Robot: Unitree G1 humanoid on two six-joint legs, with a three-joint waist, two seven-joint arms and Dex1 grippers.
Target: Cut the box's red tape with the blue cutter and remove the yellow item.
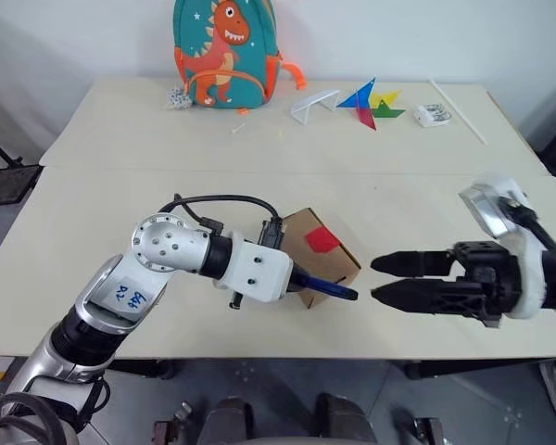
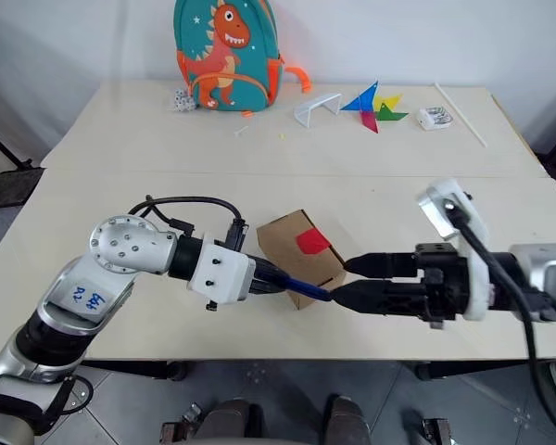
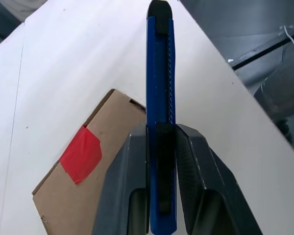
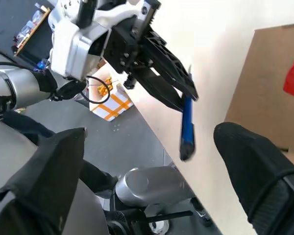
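Cream bench fills the scene, with a dinosaur backpack, a pinwheel and a thin white stick along its far side by the wall. Near the front edge sits the box, closed, its red tape stuck across the top. The left tool is clamped on the blue cutter, both fingers pressed flat against its sides; the cutter sticks out past the fingertips, held above the bench just beside the box's near corner, pointing toward the right tool. The right tool is level and faces the cutter's tip from the other side, its two black fingers spread wide apart with nothing between them. In the right wrist view the cutter hangs beyond those spread fingers and touches neither.
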